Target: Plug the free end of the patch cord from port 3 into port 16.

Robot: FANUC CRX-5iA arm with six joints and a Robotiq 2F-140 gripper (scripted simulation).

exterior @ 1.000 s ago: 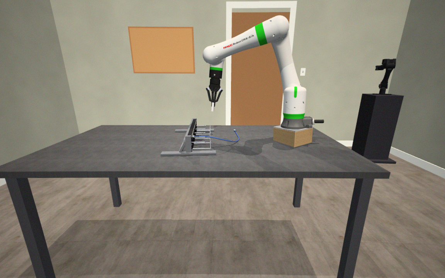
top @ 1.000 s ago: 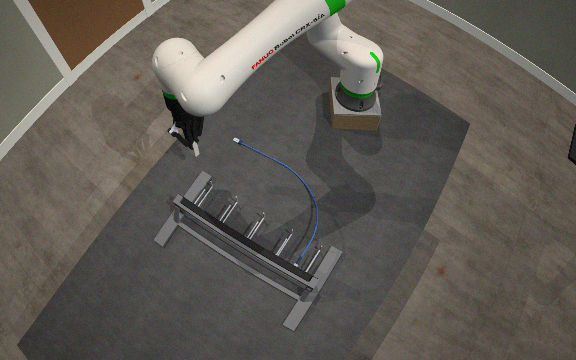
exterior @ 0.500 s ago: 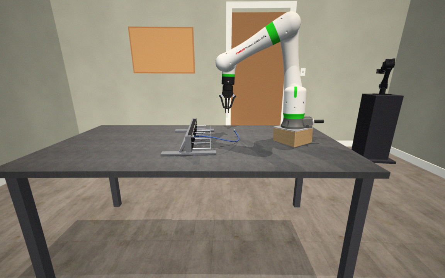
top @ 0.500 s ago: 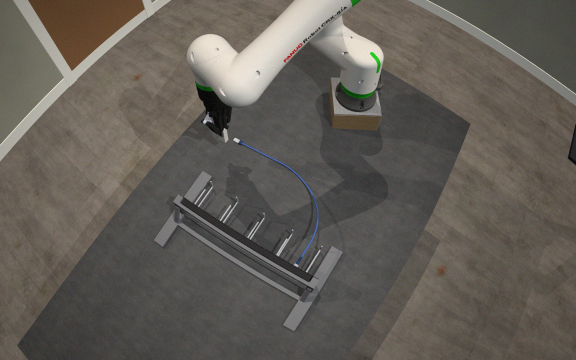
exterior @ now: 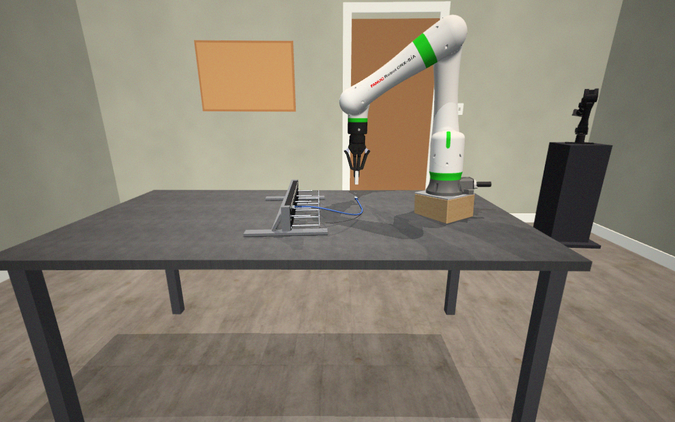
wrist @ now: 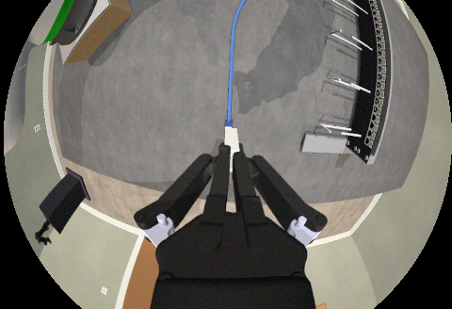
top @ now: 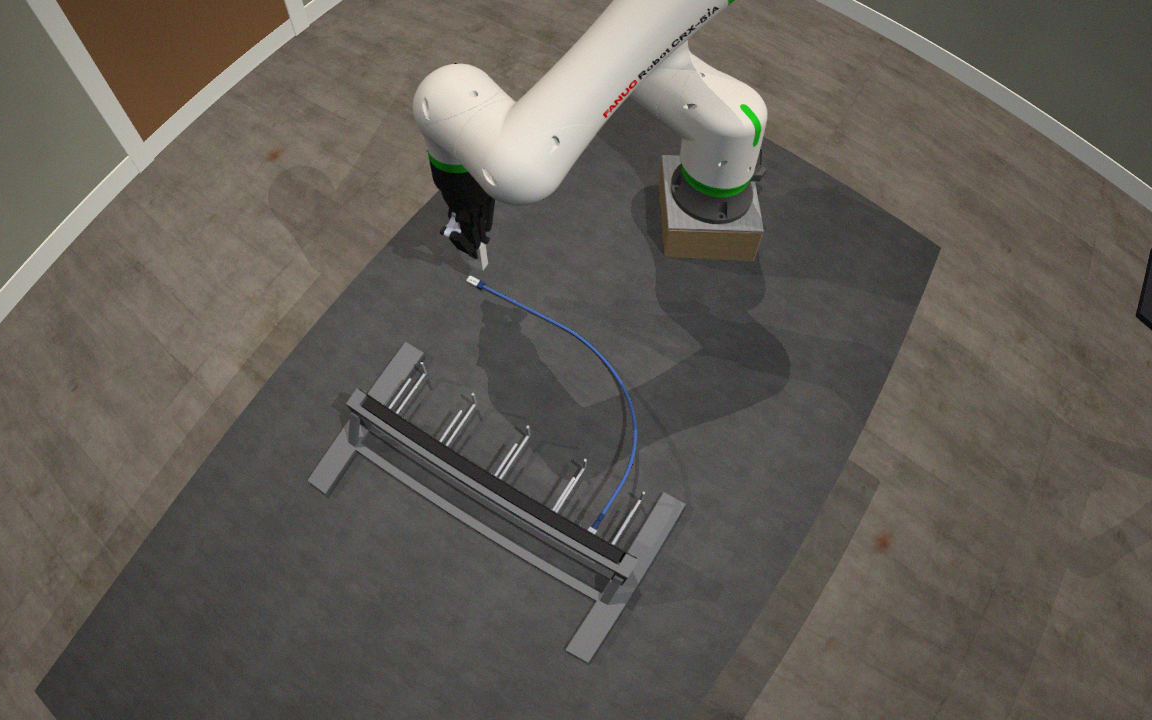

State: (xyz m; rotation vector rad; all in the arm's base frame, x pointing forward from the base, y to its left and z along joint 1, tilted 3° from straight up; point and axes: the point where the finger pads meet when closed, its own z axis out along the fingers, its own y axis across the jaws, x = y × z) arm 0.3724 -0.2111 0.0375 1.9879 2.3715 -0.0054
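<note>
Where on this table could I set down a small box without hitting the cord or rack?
Free: the wide stretch between the rack and the table's near edge. Crowded: between rack and arm base, where the blue cord curves under the shut gripper.

Even, soft light from above; the arm point(top: 562, 98) throws broad, soft-edged shadows across the worktop point(top: 786, 295). No glare. The wrist view is fisheye-bent and soft.
</note>
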